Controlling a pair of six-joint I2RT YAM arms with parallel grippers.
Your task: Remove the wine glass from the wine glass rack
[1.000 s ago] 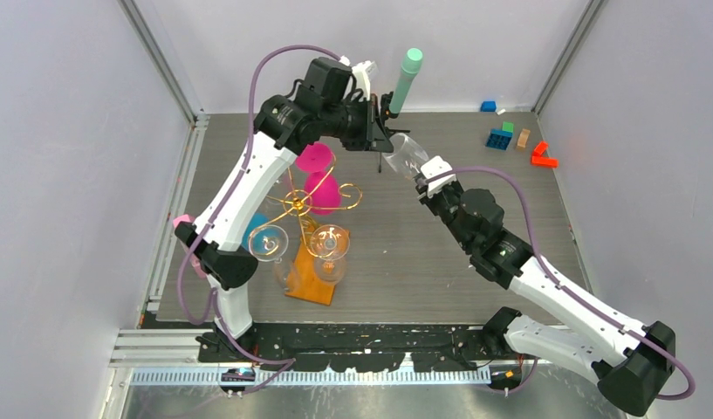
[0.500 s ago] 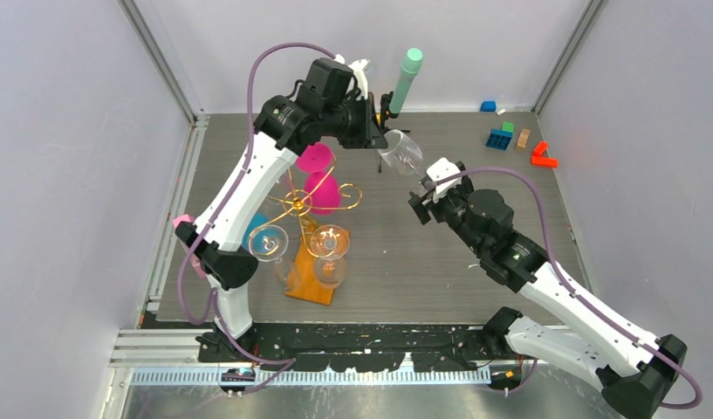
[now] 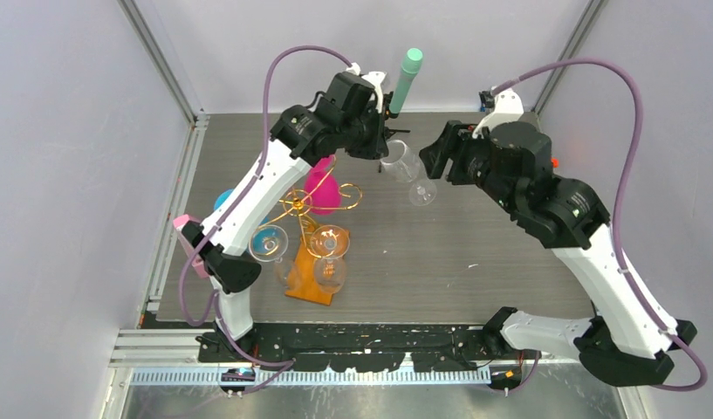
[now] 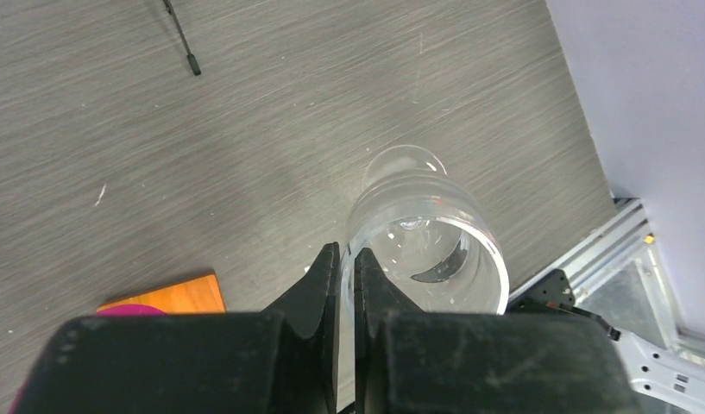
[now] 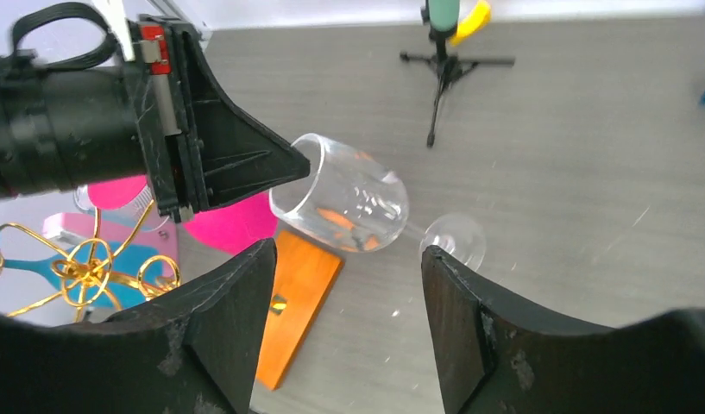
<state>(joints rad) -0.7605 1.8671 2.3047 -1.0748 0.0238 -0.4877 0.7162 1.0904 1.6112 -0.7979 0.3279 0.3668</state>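
A clear wine glass (image 3: 401, 162) hangs tilted in the air above the table, its foot (image 3: 422, 193) pointing down and to the right. My left gripper (image 3: 380, 145) is shut on its rim; in the left wrist view the jaws (image 4: 347, 259) pinch the rim of the glass (image 4: 435, 246). My right gripper (image 3: 429, 160) is open and empty just right of the glass; in its wrist view the glass (image 5: 349, 194) lies beyond its gripper (image 5: 347, 252). The wine glass rack (image 3: 311, 206), gold wire on an orange base (image 3: 302, 281), stands to the left with several glasses hanging on it.
A mint-green cylinder on a black tripod (image 3: 407, 77) stands at the back, just behind my left gripper. A pink glass (image 3: 322, 190) hangs on the rack under my left arm. Grey walls close in the table on three sides.
My right arm has risen and swung toward the back, its open gripper now high beside the glass. My left gripper has barely moved, still holding the glass.
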